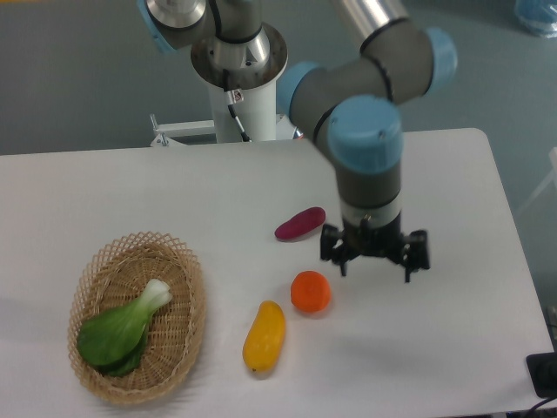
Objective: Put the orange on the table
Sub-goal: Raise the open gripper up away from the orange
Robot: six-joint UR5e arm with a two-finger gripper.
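The orange (310, 292) is a small round bright orange fruit resting on the white table (452, 331), just right of the middle front. My gripper (375, 266) hangs above the table a little to the right of and behind the orange, apart from it. Its two dark fingers are spread and nothing is between them.
An elongated yellow-orange mango-like fruit (264, 336) lies left of the orange. A purple sweet potato (299, 223) lies behind it. An oval wicker basket (184, 335) at the front left holds a green bok choy (122, 326). The arm's base (239, 61) stands at the back.
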